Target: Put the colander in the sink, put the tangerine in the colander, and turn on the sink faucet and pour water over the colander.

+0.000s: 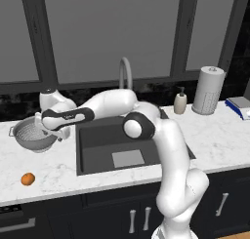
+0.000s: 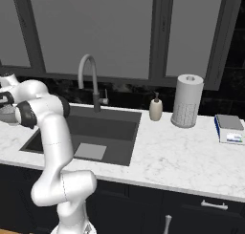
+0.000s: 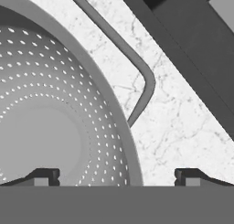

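The silver perforated colander [image 1: 30, 135] stands on the marble counter just left of the dark sink [image 1: 97, 138]. My gripper [image 1: 55, 133] hangs open over the colander's right rim. In the hand view the gripper [image 3: 118, 177] straddles the colander's rim [image 3: 107, 97]. One fingertip [image 3: 45, 176] is over the bowl and the other is over the counter, close to the wire side handle [image 3: 141, 72]. Nothing is held. The small orange tangerine [image 1: 28, 179] lies near the counter's front edge, left of the sink. The gooseneck sink faucet [image 1: 126, 72] rises behind the basin; no water runs.
A soap dispenser [image 1: 180, 101], a paper towel roll [image 1: 208, 90] and a flat blue-and-white object [image 1: 239, 105] stand on the counter right of the sink. A corner of the sink [image 3: 192, 31] lies close to the handle. Windows back the counter.
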